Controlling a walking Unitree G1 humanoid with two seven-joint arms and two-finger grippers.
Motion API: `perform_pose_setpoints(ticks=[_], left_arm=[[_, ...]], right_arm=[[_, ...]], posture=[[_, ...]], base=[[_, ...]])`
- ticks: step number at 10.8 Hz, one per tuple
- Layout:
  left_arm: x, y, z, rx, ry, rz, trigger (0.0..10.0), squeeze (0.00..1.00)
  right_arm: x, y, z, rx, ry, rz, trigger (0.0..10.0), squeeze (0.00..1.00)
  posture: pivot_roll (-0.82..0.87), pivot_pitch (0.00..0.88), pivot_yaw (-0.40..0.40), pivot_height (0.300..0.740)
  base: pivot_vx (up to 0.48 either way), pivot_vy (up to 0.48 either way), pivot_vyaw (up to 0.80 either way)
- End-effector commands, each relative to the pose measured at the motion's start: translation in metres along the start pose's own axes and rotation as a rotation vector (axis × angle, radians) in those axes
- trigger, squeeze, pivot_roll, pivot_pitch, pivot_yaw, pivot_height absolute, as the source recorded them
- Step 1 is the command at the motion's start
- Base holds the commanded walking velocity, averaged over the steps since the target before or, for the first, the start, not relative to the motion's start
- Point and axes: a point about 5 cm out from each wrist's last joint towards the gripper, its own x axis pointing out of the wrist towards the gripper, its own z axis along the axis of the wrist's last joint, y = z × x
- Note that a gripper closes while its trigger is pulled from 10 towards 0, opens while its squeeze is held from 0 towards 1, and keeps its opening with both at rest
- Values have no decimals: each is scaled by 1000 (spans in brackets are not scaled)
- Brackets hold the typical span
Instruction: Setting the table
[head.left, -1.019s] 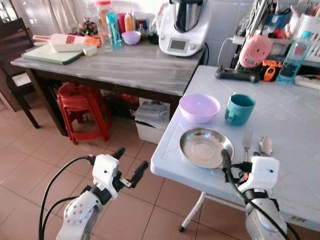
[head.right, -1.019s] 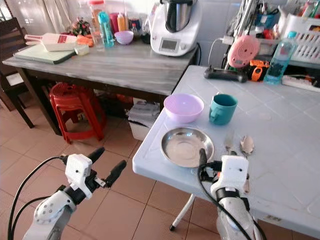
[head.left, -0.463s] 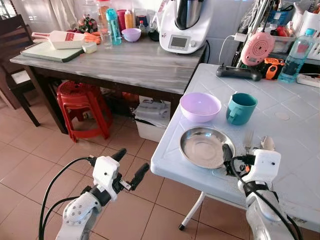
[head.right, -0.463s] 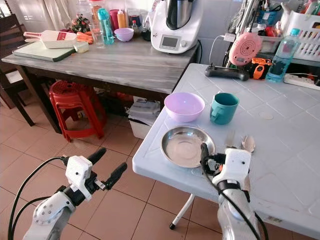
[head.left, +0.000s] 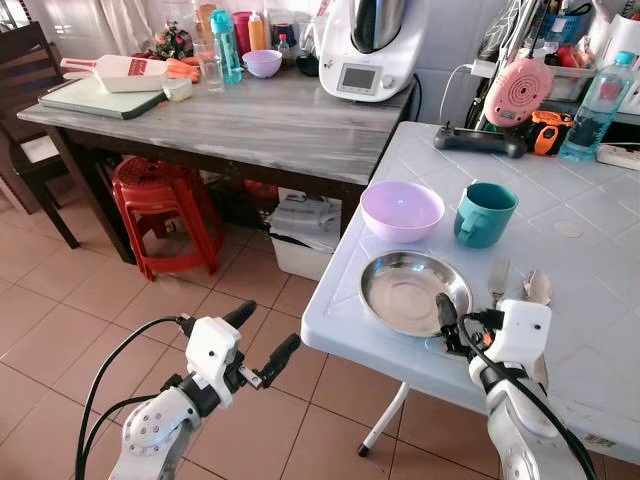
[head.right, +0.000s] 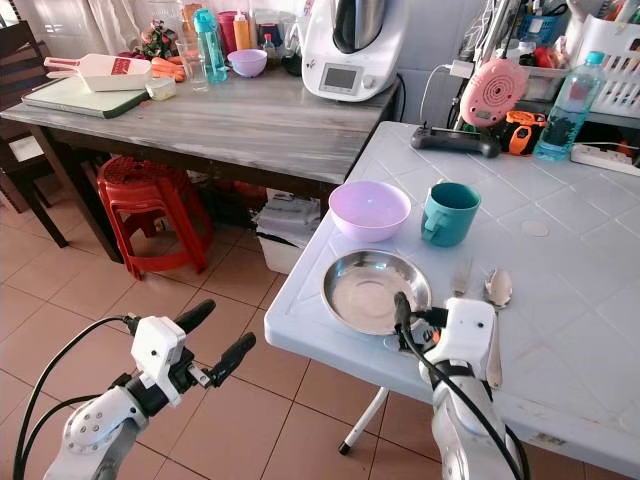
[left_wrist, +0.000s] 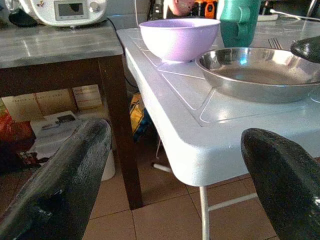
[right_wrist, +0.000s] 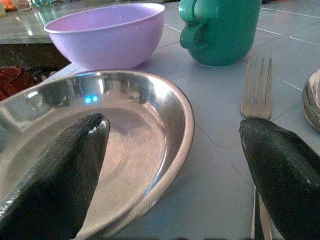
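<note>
Right gripper (right_wrist: 172, 165) has eased down slightly toward lower-centre steel plate (head.left: 413, 291), claw wide, straddling its rim; square up on fork (right_wrist: 256, 90) before you close.

Steel plate (head.left: 414, 290), lilac bowl (head.left: 401, 211), teal mug (head.left: 484, 214), fork (head.left: 497, 283), spoon (head.left: 537, 290) on white table (head.left: 590, 250).
</note>
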Motion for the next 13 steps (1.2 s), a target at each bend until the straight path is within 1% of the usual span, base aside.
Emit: perform_pose_setpoints(ticks=[1,2,3,6,8,10,12,13], left_arm=[[-3,2,1,20,6,-10,10000,0],[-3,2,1,21,5,-11,10000,0],[-2,2,3,26,0,-12,10000,0],[0,2,8,30,-8,-23,10000,0],[2,-1,12,32,-11,-72,10000,0],[2,1,13,42,-11,-70,10000,0],[3,0,13,37,-10,-93,10000,0],[4,-2,14,25,-11,-124,10000,0]], right_arm=[[3,-2,-1,12,9,5,10000,0],[3,-1,-1,14,11,11,10000,0],[6,3,0,8,9,51,10000,0],[12,6,-2,31,25,74,10000,0],[13,6,-3,46,39,79,10000,0],[14,2,-6,63,49,59,10000,0],[15,-1,-6,80,49,52,10000,0],[16,-5,-7,95,60,57,4157,0]], posture=[[118,0,33,740],[119,0,34,740],[120,0,35,740],[121,0,40,740],[118,0,36,740],[115,0,37,740],[112,0,38,740],[112,0,37,740]], base=[[0,0,0],[0,0,0],[0,0,0],[0,0,0],[0,0,0],[0,0,0],[0,0,0],[0,0,0]])
